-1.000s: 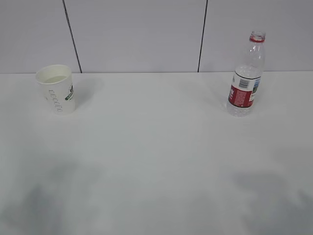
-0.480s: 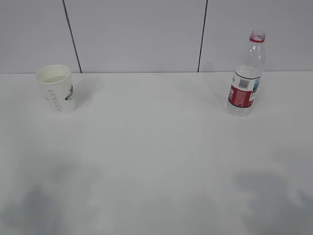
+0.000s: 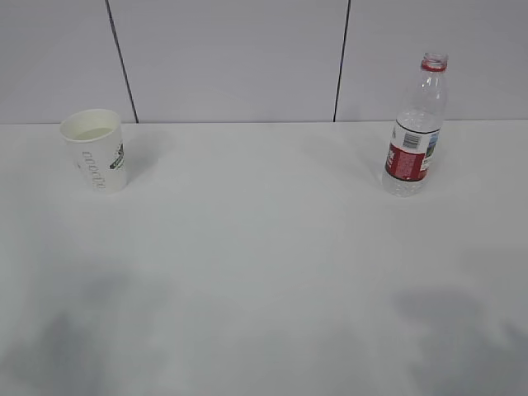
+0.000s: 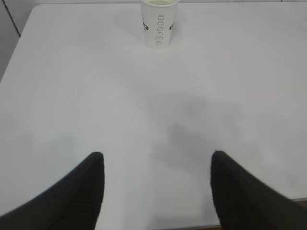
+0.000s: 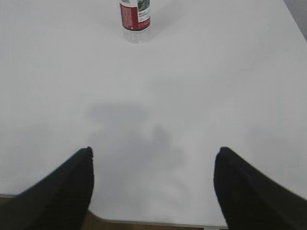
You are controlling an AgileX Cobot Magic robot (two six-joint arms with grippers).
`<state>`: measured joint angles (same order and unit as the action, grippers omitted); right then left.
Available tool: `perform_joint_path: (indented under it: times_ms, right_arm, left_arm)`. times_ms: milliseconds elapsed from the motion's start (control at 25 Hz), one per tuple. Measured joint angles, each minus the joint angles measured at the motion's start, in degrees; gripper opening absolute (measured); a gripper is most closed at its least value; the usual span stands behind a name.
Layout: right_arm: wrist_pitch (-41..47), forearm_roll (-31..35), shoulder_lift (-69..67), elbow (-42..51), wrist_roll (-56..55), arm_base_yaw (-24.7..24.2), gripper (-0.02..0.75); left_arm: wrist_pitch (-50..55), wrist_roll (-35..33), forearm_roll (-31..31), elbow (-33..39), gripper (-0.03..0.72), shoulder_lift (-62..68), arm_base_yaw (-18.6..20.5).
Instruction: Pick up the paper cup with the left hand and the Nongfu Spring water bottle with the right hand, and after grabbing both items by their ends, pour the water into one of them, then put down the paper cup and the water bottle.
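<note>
Both hands' jaws gape empty, far from paper cup [image 3: 94,149] and bottle [image 3: 415,125].

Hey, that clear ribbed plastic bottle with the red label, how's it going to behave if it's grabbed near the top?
The clear ribbed plastic bottle is tall and narrow, so it would probably tip easily if nudged high. Its thin ribbed wall likely flexes under a squeeze. With no cap on the neck, any tilt could spill whatever is inside.

Bright, even light; soft grey shadows blotch the white table [image 3: 264,247].
</note>
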<state>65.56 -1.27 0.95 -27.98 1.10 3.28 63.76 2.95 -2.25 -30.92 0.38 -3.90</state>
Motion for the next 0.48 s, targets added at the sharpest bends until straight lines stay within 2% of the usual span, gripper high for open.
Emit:
perform_joint_path:
  times_ms: [480]
  right_arm:
    - [0.0, 0.0, 0.0, 0.0, 0.0, 0.0, 0.585]
  left_arm:
    - [0.0, 0.0, 0.0, 0.0, 0.518, 0.0, 0.0]
